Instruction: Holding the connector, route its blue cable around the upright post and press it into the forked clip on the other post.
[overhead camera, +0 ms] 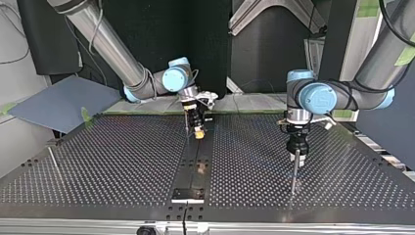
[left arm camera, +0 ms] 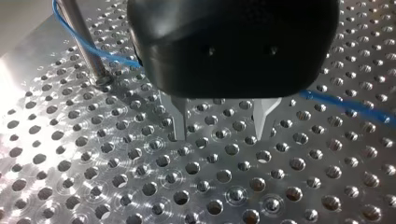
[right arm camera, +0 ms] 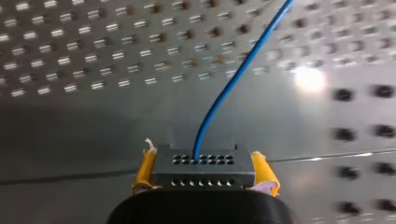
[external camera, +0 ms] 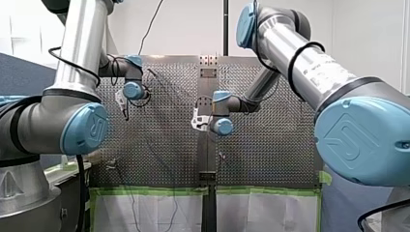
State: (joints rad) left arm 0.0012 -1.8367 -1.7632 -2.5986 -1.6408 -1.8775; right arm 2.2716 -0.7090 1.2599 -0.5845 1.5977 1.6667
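Holes cover the metal surface (overhead camera: pixel 98 161), edged with green tape (external camera: pixel 154 191) in the front view. A grey-blue panel (overhead camera: pixel 58 103) lies at the top view's left. My left claw (left arm camera: pixel 219 136) hangs released, its metal fingers apart over bare holes, just beside the upright post (left arm camera: pixel 81 42). The blue cable (left arm camera: pixel 345 105) passes that post and runs under the claw. My right claw (right arm camera: pixel 204 156) is clenched on the grey connector (right arm camera: pixel 204 175), with yellow pads (right arm camera: pixel 145 170) at its sides.

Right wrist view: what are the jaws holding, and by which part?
The connector, pinched at its two short ends between my right arm's jaws; the blue cable leaves its top face.
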